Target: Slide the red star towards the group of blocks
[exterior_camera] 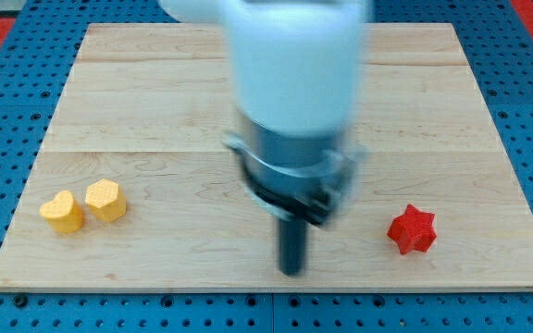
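Observation:
The red star (412, 229) lies on the wooden board near the view's bottom right. Two yellow blocks sit together at the bottom left: a yellow heart (62, 212) and a yellow hexagon (105, 200), nearly touching. My tip (291, 270) is near the board's bottom edge, roughly midway across, well to the left of the red star and far to the right of the yellow blocks. It touches no block. The arm body is blurred above it.
The wooden board (155, 92) rests on a blue perforated table (7, 111). The board's bottom edge runs just below my tip. The white and grey arm body (294, 102) hides the board's middle.

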`<state>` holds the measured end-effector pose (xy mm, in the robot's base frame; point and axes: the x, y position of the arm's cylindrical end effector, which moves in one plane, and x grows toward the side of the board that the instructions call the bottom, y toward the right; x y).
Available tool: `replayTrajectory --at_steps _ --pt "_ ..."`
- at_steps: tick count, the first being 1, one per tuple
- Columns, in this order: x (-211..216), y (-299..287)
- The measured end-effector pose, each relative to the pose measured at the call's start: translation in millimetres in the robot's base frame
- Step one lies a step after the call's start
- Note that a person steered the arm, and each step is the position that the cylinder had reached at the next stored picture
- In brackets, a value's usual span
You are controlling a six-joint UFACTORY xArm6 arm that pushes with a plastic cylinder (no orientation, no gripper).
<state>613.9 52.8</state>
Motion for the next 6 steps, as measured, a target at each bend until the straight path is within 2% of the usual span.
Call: replayTrajectory --at_steps 1,2,3,5,6 --pt "4.3 35.2" --pt "4.1 108.6" --pt "-13.9 130.8" --pt "-75.5 111.1" --pt "-86.1 72.0"
